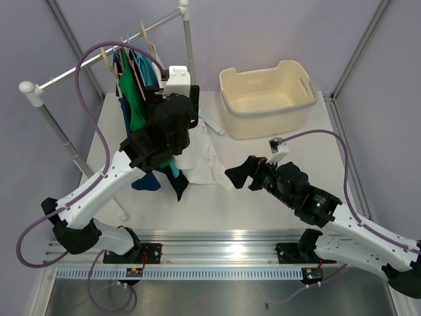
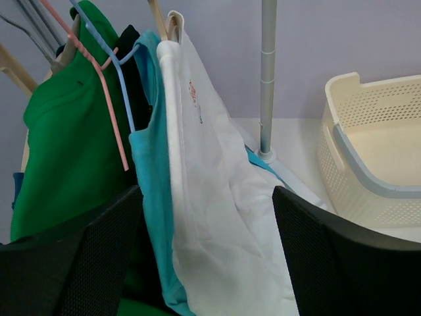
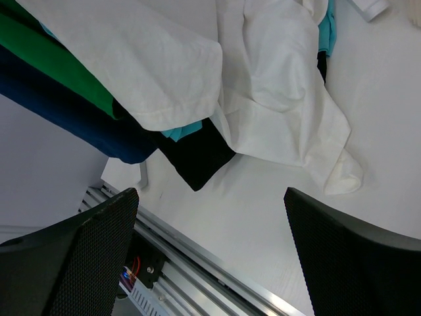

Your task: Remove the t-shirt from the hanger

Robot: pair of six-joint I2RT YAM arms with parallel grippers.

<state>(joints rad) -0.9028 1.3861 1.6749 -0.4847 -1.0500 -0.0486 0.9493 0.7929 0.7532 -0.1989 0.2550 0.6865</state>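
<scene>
Black fingers of the left gripper (image 2: 207, 263) stand wide apart, with the t-shirt (image 2: 210, 197) hanging between them. It hangs from the hanger (image 2: 156, 16) on the rack (image 2: 266, 66), its hem pooled on the table (image 3: 263, 217). I judge it thin, limp and light, so I'd pinch the fabric near a shoulder. Meanwhile the right gripper (image 3: 210, 263) gapes empty. I can't read the red print (image 2: 193, 92).

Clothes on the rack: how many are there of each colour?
white t-shirt: 1
green shirt: 1
teal shirt: 1
black garment: 1
dark blue garment: 1
Total that can be seen: 5
</scene>
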